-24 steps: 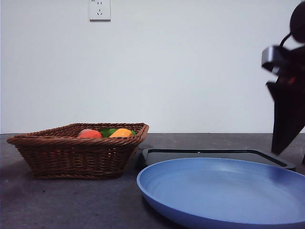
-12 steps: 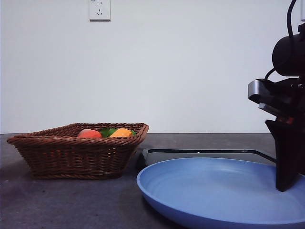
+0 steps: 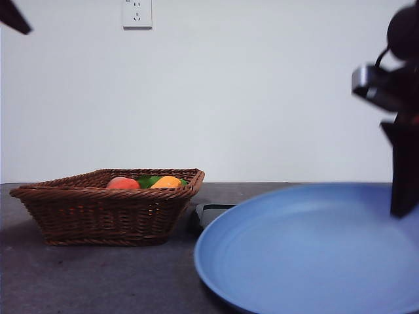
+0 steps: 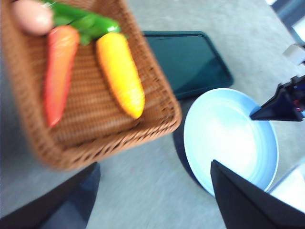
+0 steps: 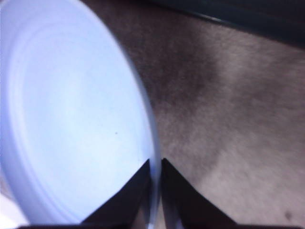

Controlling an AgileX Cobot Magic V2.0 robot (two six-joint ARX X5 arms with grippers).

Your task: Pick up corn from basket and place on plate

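- The right end effector (image 5: 153, 183) pinches the rim of the blue plate (image 3: 308, 255), one black jaw on each side of the edge; in the front view it hangs dark at the right (image 3: 404, 190).
- The plate is tilted, its right side raised; its rim hides most of the black tray (image 3: 213, 210) behind it.
- The corn (image 4: 121, 74) lies in the basket (image 4: 162, 102), near the side that faces the tray (image 4: 188, 59), beside a long orange-red vegetable (image 4: 58, 71), with a green item (image 4: 81, 21) and a pinkish fruit (image 4: 32, 16) at its far end.
- In the front view the basket (image 3: 105, 212) stands on the desk (image 3: 98, 278) at the left, with the corn's top (image 3: 167, 182) showing over the rim.
- The left end effector (image 4: 152, 195) hovers above the basket's near edge, jaws spread wide, gripping nothing.
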